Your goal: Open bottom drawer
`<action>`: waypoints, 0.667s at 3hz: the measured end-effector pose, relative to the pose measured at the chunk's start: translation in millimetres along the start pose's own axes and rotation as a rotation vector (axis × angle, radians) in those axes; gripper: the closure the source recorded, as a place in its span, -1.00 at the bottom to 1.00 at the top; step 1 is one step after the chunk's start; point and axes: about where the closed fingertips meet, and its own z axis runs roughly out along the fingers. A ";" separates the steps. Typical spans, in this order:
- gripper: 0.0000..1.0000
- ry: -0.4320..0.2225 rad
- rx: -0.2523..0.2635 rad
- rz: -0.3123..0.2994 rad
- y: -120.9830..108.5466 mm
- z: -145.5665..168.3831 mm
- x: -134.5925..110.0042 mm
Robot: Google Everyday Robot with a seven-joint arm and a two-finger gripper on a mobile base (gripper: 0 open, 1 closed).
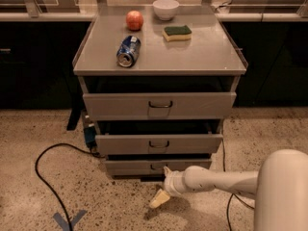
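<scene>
Pincer (162,184) low over the speckled terrazzo floor (269,138), at the end of my smooth white tubular arm, which comes in from 3 o'clock. Its fingers stand apart: one pale tip points up to 12 o'clock, just beside the bottom drawer (192,166); the other, a cream wedge, slants down to 7 o'clock. I can't tell whether the upper tip touches the drawer.

The bottom drawer has a slim, flat matte grey metal front with a small dark wire handle at centre. It sits at 6 o'clock on the cabinet, a dark gap above it. The middle drawer (192,143) and taller top drawer (202,105) are the same grey sheet.

On the dull grey tabletop (202,52):
- dented blue can (128,51) on its side
- round red apple (134,19)
- glossy white bowl (166,8)
- green-topped yellow sponge (176,32)

Black cable (43,177) loops over the floor at 9 o'clock.
</scene>
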 end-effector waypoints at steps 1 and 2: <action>-1.00 -0.053 0.004 0.030 -19.4 27.1 1.1; -1.00 -0.120 0.033 0.089 -53.8 32.8 7.7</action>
